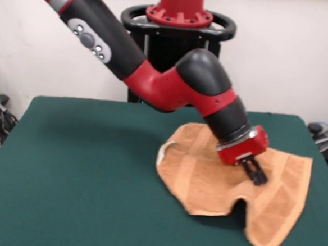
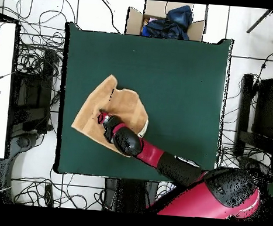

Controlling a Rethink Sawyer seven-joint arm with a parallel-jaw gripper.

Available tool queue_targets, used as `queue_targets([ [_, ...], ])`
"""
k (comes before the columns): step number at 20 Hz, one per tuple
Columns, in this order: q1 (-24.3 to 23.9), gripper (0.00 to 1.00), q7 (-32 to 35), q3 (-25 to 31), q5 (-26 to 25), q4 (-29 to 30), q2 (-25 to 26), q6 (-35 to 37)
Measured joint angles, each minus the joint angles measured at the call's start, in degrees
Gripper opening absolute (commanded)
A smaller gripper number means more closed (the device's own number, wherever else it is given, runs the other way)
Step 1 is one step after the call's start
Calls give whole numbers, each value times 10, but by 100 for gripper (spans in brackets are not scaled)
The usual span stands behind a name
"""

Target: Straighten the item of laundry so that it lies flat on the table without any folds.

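Terry-cloth towel [image 1: 216, 183] lying rumpled on the green tabletop [image 1: 81, 173], gripper [image 1: 257, 173] pressed down at its middle.

Orange-tan and limp, the towel sits toward 4 o'clock of the tabletop in the front view; its 9 o'clock corner looks doubled over, and a notch-like pucker breaks the 6 o'clock edge. I judge it light, soft and easily dragged across the felt, so it would bunch rather than slide if pushed. A loose corner or the folded edge looks the best hold. The gripper's dark tips touch the cloth; they are closed, but whether they pinch it, I cannot tell.
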Motion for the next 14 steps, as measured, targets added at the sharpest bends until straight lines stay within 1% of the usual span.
queue_targets([
  [3, 26, 0, 0, -6, 16, 12, -12, 1],
  [4, 51, 0, 0, -18, 31, 17, -35, 3],
  [5, 64, 0, 0, -26, 37, 18, -48, 4],
  [6, 99, 0, 0, -45, 51, 20, -85, 8],
  [7, 115, 0, 0, -55, 56, 20, -102, 10],
  [8, 175, 0, 0, -94, 67, 18, -162, 22],
  [10, 201, 0, 0, -115, 70, 15, -190, 30],
  [11, 221, 0, 0, -132, 70, 13, -214, 38],
  [12, 230, 0, 0, -141, 69, 12, -229, 45],
  [13, 240, 0, 0, -156, 69, 8, -261, 64],
  [14, 240, 0, 0, -159, 69, 6, -270, 70],
])
